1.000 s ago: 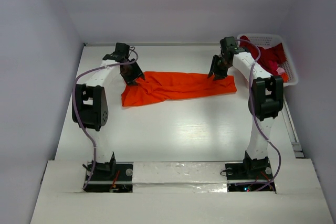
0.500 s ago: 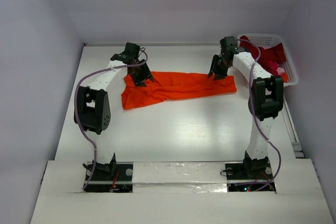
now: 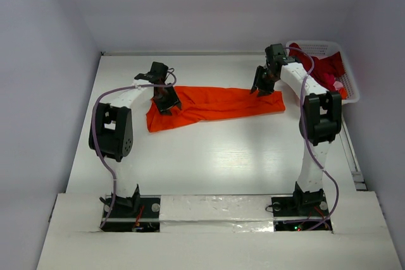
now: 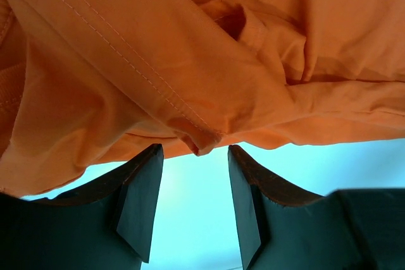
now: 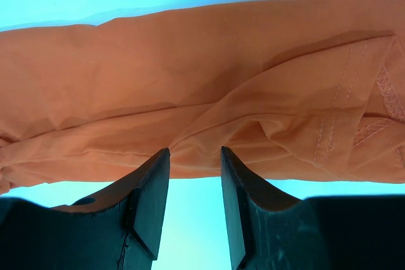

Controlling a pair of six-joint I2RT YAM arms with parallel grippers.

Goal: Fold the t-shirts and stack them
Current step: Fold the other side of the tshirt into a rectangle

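A bright orange-red t-shirt (image 3: pixel 215 104) lies crumpled lengthwise across the far half of the table. My left gripper (image 3: pixel 168 102) is low over its left end; in the left wrist view (image 4: pixel 193 151) the jaws stand open, with a stitched hem (image 4: pixel 199 140) just beyond the tips and nothing between them. My right gripper (image 3: pixel 266 86) is at the shirt's far right edge. Its jaws are open too (image 5: pixel 194 153), the tips hovering above a fold of the orange cloth (image 5: pixel 209 124). Dark crimson t-shirts (image 3: pixel 324 67) with a bit of pink are heaped in the basket.
A white lattice basket (image 3: pixel 347 96) stands at the back right corner, close behind the right arm. White walls close in the table (image 3: pixel 209 156) on three sides. Both arm bases are bolted at the near edge.
My left gripper has swung right and then toward me, from beside the shirt's far left corner to above its left end. The right arm and the shirt's right end have stayed put.
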